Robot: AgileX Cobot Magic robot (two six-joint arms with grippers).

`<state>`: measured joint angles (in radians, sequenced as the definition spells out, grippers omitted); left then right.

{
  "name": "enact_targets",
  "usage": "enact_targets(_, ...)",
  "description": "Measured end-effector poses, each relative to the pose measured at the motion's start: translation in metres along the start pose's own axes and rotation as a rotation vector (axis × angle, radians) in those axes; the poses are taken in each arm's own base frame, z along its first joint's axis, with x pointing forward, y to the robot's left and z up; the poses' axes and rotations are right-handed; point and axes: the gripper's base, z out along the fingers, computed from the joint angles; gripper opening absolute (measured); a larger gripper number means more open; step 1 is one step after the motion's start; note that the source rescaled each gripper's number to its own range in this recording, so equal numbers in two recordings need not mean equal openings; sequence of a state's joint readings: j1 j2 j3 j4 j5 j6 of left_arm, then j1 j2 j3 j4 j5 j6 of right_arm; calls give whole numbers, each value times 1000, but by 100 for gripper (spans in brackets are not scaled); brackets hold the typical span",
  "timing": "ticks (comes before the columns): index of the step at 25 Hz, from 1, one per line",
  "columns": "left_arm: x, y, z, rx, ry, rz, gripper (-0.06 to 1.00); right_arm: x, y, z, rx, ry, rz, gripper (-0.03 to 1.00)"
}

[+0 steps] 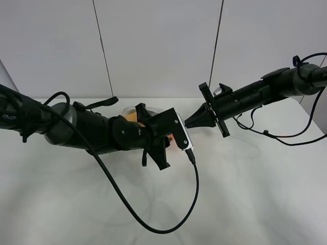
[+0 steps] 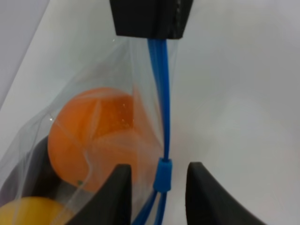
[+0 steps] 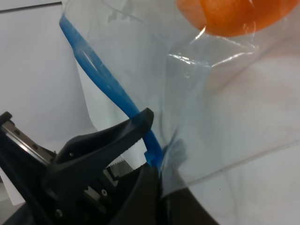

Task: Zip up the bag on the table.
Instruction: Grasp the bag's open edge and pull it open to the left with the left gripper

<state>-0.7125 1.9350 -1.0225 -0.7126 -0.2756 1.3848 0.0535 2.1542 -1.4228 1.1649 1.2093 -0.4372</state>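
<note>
Though masked by L arm (image 1: 87,130) in ext. high view, spotted clear flat plastic zip bag (image 2: 101,75) mid-table toward far edge, on large plain white matte tabletop (image 1: 245,199). Only slivers of orange and yellow peeking past black wrist links there. Blocked further by white camera block (image 1: 184,139) on L wrist. Thick black cable (image 1: 197,181) looping from that arm across tabletop nr front edge. Thinner black wires (image 1: 265,133) trailing off R arm (image 1: 255,94) over far-R tabletop. Grey wall panels (image 1: 158,46) w/ dark seams behind.

L wrist view: L claw (image 2: 158,190) spread, black fingers (image 2: 117,197) either side of small blue slider (image 2: 163,174), not touching it as far as visible. Running from slider to R claw (image 2: 151,18): thin blue zipper strip (image 2: 161,93), taut, straight. Seen through plastic just beside strip: round orange fruit (image 2: 89,136). Nearer L claw: yellow rounded item (image 2: 33,211) and dark shape (image 2: 21,173), can't ID.

R wrist view: R claw pressed together, pinching strip nr bag's edge. Plastic bunched and creased just past pinch. Orange fruit beyond, apart from claw. Bag flat or lifted at that end: can't tell.
</note>
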Motion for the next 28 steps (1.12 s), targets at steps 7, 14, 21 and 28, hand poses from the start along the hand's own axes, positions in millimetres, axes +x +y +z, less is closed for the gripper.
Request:
enact_targets(7, 0, 0, 0, -2, 0, -3, 31, 0, 0, 0, 0, 0, 0, 0)
enact_targets(14, -1, 1, 0, -15, -9, -33, 31, 0, 0, 0, 0, 0, 0, 0)
enact_targets(21, -3, 1, 0, -11, -31, -21, 15, 0, 0, 0, 0, 0, 0, 0)
enact_targets(28, -3, 0, 0, 0, -35, -2, 0, 0, 0, 0, 0, 0, 0, 0)
